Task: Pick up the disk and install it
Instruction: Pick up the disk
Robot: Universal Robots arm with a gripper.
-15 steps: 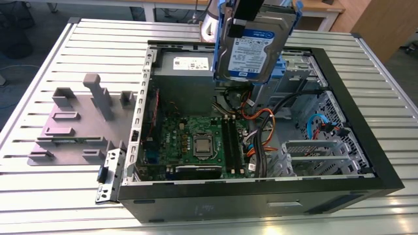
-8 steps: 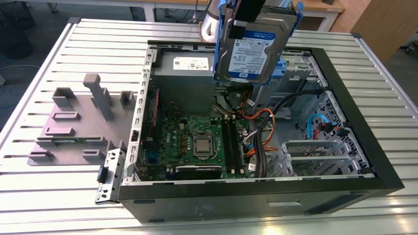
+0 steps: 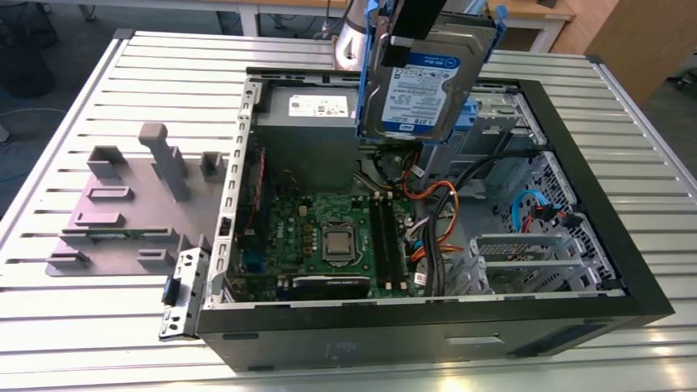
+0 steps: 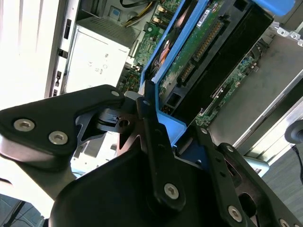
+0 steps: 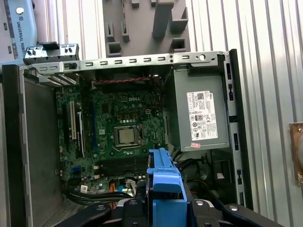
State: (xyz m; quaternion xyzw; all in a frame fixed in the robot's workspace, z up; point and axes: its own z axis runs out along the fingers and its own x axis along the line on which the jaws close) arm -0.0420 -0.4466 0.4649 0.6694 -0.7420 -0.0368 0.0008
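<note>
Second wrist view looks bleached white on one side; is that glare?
Yes: in the second wrist view the power supply box bleaches white; in the exterior view the table slats shine; in the first wrist view the case interior is evenly lit.

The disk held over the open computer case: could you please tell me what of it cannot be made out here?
1. Exterior view: the top of the disk is partly covered by the claw and cut by the picture's edge.
2. Second wrist view: its labelled face is turned away; the circuit-board side shows.
3. First wrist view: the claw's body covers it apart from a blue carrier rail.
</note>
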